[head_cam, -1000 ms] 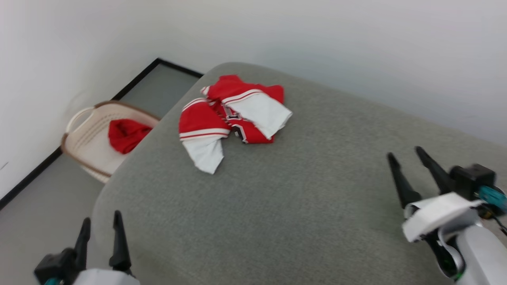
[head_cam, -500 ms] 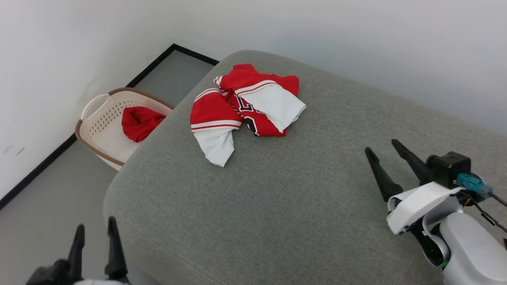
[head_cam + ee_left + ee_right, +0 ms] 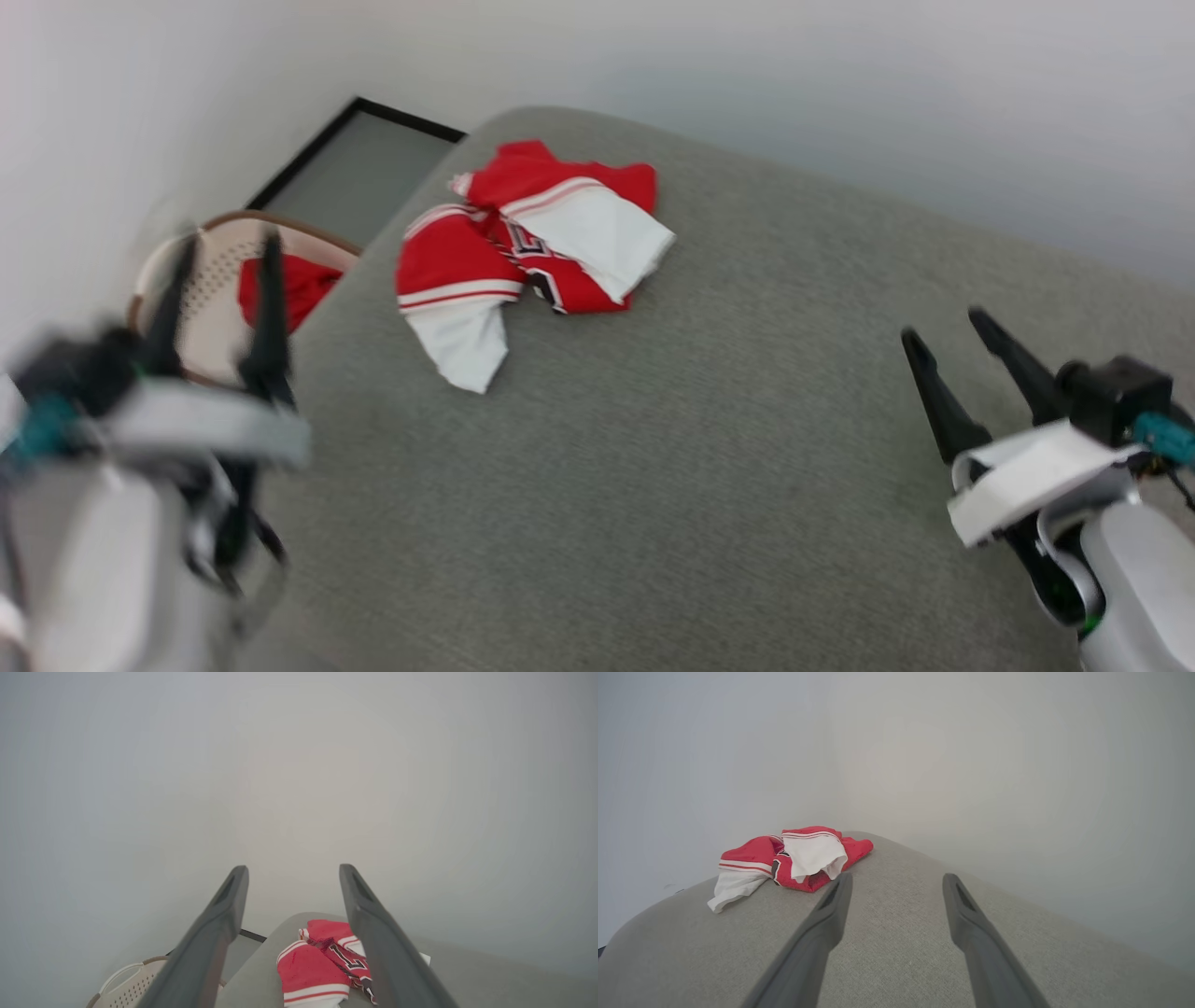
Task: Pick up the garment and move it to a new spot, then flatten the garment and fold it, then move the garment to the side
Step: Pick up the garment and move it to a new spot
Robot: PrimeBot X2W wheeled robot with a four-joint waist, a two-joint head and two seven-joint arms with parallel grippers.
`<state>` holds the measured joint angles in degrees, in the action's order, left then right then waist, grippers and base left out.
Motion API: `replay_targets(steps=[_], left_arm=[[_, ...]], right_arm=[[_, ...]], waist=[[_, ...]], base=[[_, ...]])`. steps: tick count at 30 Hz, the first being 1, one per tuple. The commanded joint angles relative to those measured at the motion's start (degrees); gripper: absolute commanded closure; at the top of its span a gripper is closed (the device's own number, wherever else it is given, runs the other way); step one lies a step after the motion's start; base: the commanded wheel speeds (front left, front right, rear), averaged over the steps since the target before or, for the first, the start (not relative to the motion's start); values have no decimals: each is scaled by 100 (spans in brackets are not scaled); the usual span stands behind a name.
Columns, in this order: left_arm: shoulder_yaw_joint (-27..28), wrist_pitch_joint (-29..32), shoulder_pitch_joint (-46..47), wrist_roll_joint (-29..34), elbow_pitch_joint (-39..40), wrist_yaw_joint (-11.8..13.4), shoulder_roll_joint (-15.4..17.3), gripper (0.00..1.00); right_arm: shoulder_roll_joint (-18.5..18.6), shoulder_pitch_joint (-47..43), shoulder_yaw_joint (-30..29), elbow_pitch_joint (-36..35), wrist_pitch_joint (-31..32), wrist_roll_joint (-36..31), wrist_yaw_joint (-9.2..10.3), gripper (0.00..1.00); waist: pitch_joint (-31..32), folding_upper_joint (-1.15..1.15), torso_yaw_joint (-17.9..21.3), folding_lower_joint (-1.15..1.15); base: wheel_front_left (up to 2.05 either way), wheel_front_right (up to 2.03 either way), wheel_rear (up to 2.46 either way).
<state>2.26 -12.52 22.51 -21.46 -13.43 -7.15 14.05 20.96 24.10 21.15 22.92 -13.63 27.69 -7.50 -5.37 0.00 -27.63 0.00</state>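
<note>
The shirt (image 3: 523,252) lies crumpled on the grey cushion (image 3: 653,448), near the cushion's far left corner. It is red, with red-and-white striped bands and two white sleeve ends. Some black-and-white lettering shows in the folds between them. One white sleeve end points toward the cushion's near side, and the other lies over the red body.

The left hand (image 3: 229,245) hangs in the air at the cushion's left edge and is blurred in the head view. Its two dark fingers are spread wide with nothing between them. In its own wrist view the shirt (image 3: 317,970) shows low between those fingers, against the pale wall (image 3: 299,765).

The right hand (image 3: 945,329) hovers over the cushion's right part, well apart from the shirt. Its fingers are also wide and empty. In the right wrist view the shirt (image 3: 784,863) lies beyond the left fingertip.

Off the cushion's left side, a pale basket (image 3: 280,229) with a brown rim stands on the floor and holds a plain red cloth (image 3: 280,289).
</note>
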Motion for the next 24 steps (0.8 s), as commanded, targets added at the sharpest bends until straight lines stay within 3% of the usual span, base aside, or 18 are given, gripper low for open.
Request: replay_targets(steps=[1, 7, 13, 17, 24], left_arm=[[-25, -25, 399, -38, -154, -26, 204, 0], [-99, 24, 2045, -1220, -1314, -40, 651, 0], [-770, 273, 3245, -1167, -2928, -38, 1249, 0], [-1337, 977, 3776, -1266, -3862, -38, 1419, 0], [-1763, 2830, 4230, -2053, -4886, -30, 1408, 0]], right_arm=[[-22, 143, 0, -139, 74, -62, 2, 0], [-37, 538, -20, -694, 365, -255, 2, 0], [-88, 866, -57, -1072, 495, -349, 2, 0], [-136, 1013, -49, -1213, 519, -425, 2, 0], [-165, 1119, -16, -1336, 521, -496, 2, 0]], waist=[[-622, 0, 649, 0], [-1250, 0, 1283, 0], [-1813, 0, 1698, 0], [-2114, 0, 1858, 0], [-2394, 0, 1980, 0]], base=[[0, 0, 0], [0, 0, 0], [0, 0, 0], [0, 0, 0], [0, 0, 0]])
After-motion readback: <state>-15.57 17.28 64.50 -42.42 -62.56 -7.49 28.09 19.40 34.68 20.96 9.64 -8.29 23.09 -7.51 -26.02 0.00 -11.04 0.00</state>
